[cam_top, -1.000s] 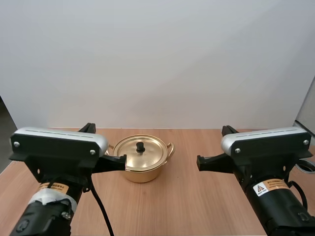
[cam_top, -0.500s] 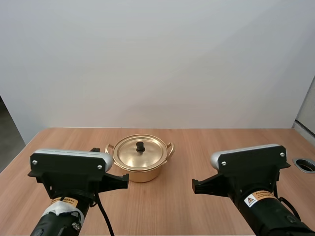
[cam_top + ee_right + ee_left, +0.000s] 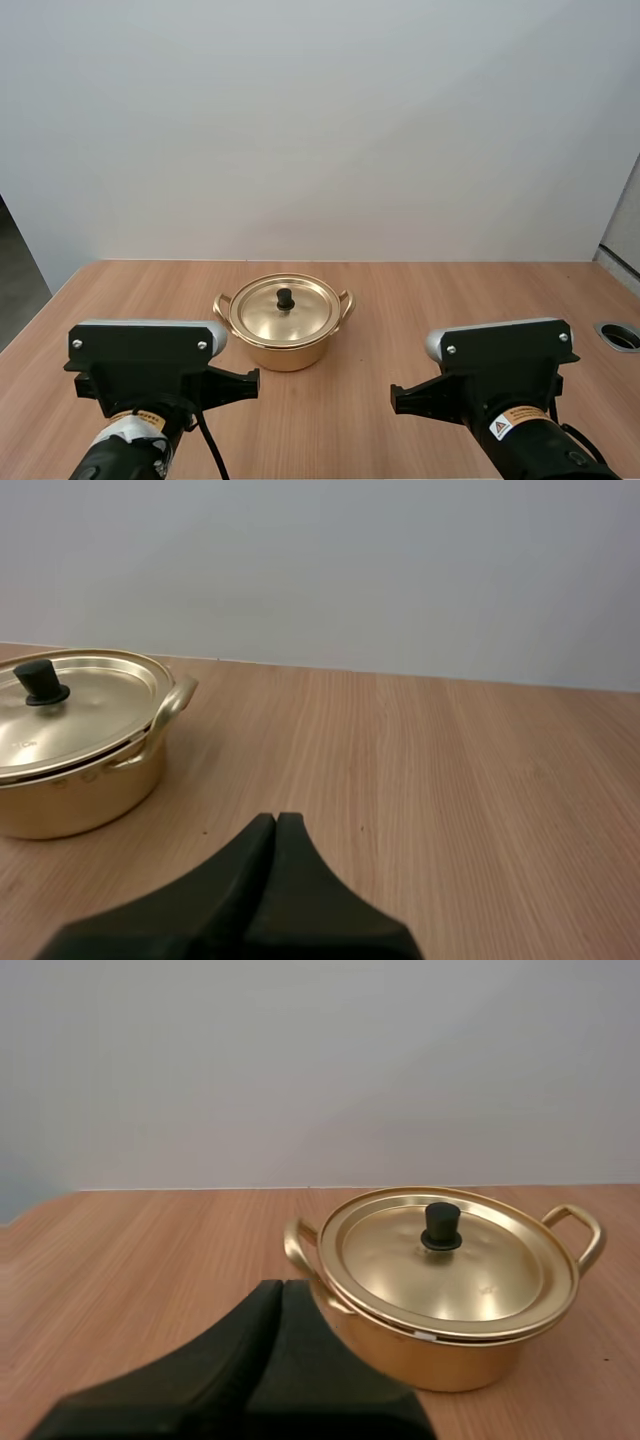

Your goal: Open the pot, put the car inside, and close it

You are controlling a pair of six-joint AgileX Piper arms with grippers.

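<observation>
**Left pincer**: the fingers lie pressed together as one dark wedge and hold nothing. The tip points toward the pot, near one handle but apart from it.

**Right pincer**: the fingers are likewise together and empty. It is aimed over bare desk, with the pot off to its left and well apart.

**High view:** both arms sit at the near edge of the desk. The left pincer lies just short of the pot's near-left side, and the right pincer is farther out on the other side.

**Pot:** it stands upright at mid-desk, toward the far edge, ahead of and between the two pincers. The lid is seated flat on the rim with its black knob up at the centre. One handle sticks out to each side.

**Change from one second earlier:**
- Both arms have come down toward the desk and sit lower in the high view.
- The left pincer's tip then overlapped the pot's left side. It now lies clear of the pot, with a strip of desk between them.
- The right pincer has lowered by a similar amount.
- Compared with half a second earlier, the shift is only slight.
- The pot has not moved, and the lid has stayed closed throughout.
</observation>
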